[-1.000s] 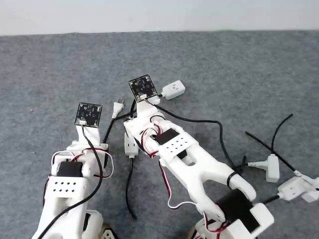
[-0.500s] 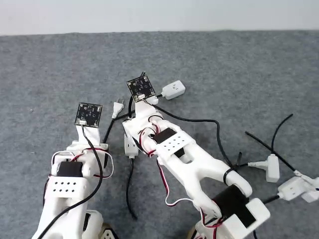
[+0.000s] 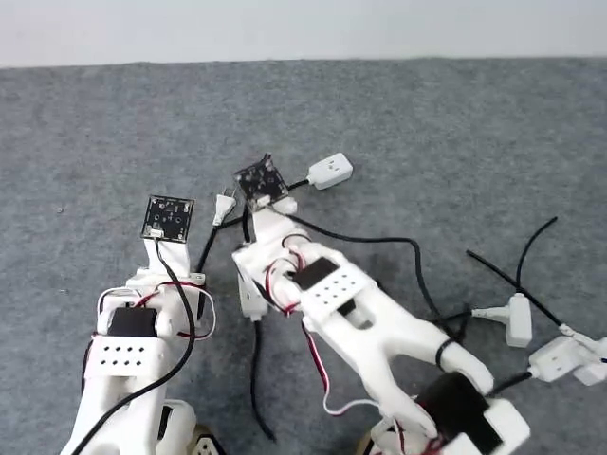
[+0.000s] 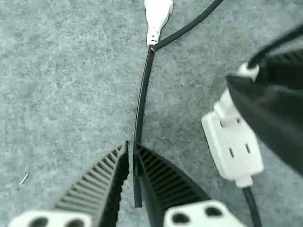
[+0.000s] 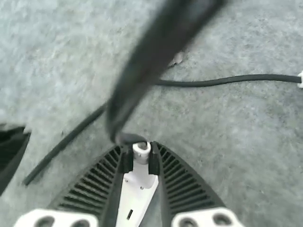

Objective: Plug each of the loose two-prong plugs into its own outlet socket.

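step (judged): mate two-prong plug (image 4: 157, 14) with outlet socket (image 4: 232, 146) | left gripper (image 4: 131, 147): jaws clamped on black cable (image 4: 142, 94), well back from the plug lying on the bench (image 4: 57, 71) | right gripper (image 5: 138, 150): jaws clamped on the cord end of a white plug seated in the socket, other slots empty, near plug | do well: probably regrip closer, align prongs with slots, push straight

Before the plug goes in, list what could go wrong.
1. The left gripper pinches the black cord well behind the plug, so the plug may droop or twist and miss the socket.
2. The right gripper holds a plug seated in the socket, not the socket itself, so a push from the other plug could pivot it in the grip.
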`<state>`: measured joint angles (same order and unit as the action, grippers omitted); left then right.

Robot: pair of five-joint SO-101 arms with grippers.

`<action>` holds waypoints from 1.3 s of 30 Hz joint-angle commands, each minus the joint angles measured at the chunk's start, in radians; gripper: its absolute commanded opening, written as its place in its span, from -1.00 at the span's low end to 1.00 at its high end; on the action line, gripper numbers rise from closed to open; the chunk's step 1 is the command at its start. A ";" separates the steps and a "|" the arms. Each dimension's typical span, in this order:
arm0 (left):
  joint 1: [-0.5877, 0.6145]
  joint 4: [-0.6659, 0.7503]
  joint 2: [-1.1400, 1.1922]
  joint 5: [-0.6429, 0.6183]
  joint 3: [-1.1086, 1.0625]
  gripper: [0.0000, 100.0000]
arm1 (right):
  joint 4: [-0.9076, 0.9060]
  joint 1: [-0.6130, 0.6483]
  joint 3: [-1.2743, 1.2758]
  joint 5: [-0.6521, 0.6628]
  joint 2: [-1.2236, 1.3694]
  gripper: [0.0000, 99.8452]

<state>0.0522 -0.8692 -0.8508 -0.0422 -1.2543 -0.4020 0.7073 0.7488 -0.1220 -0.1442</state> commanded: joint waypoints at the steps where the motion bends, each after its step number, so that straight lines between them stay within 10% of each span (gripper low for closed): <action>1: 0.008 0.021 -0.023 -0.003 0.010 -0.98 | -0.007 0.022 0.046 0.041 -0.044 -0.98; 39: 0.031 -0.038 -0.012 -0.005 0.010 -0.97 | 0.077 0.068 0.393 0.150 -0.354 -0.98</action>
<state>0.0752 -0.8953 -0.8508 -0.0422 -1.2543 -0.3376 0.7534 1.0802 0.0130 -0.4480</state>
